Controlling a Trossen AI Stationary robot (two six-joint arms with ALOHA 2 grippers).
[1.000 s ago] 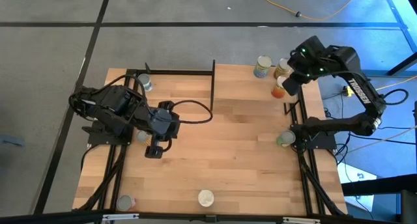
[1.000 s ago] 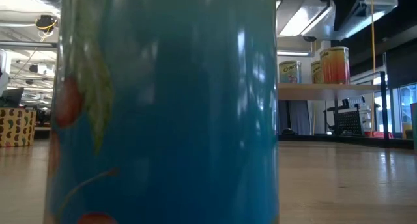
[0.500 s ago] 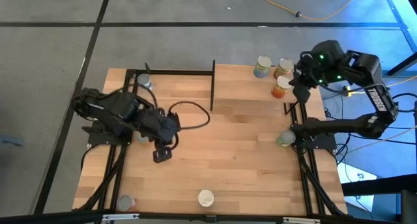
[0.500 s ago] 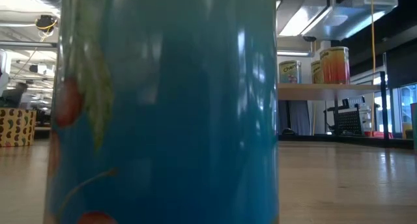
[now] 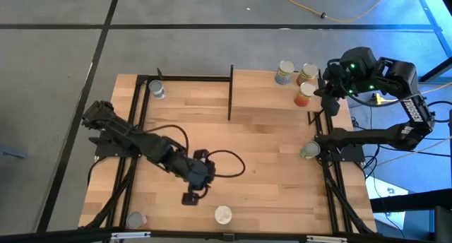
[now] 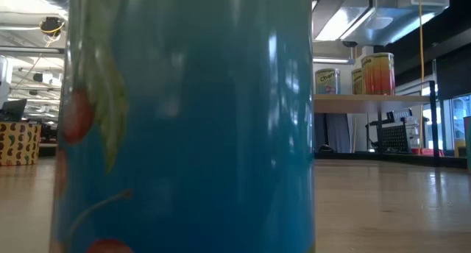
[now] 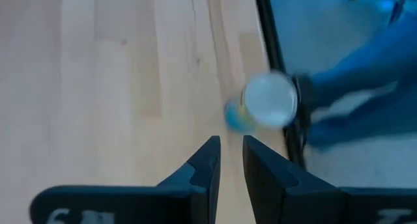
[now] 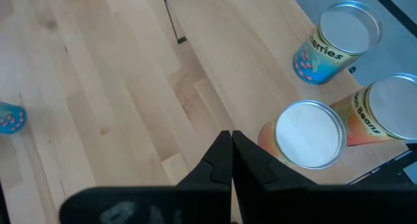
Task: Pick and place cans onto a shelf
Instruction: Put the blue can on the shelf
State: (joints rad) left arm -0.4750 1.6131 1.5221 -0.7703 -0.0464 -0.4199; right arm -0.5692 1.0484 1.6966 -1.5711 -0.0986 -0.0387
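My left gripper (image 5: 189,198) (image 7: 231,149) hangs over the tabletop near its near edge, fingers a narrow gap apart, nothing between them. Just beyond it a can (image 5: 223,215) (image 7: 267,100) with a silvery lid stands upright by the front rail; it fills the low view as a blue wall (image 6: 184,120). Three cans (image 5: 284,71) (image 5: 306,74) (image 5: 304,95) stand on the shelf (image 5: 261,87) at the far right. My right gripper (image 5: 326,96) (image 8: 231,142) is shut and empty above the shelf's right end, beside the orange can (image 8: 309,133).
Other cans stand at the far left corner (image 5: 157,90), the near left corner (image 5: 134,219) and by the right rail (image 5: 308,151). Black posts (image 5: 230,95) bound the shelf. Bare wood lies across the table's middle (image 5: 268,158).
My left gripper has swung from the table's left middle toward the near edge and the right, sinking and stretching out toward the can at the front rail. My right gripper has drawn back from over the shelf cans toward the table's right edge, then held still.
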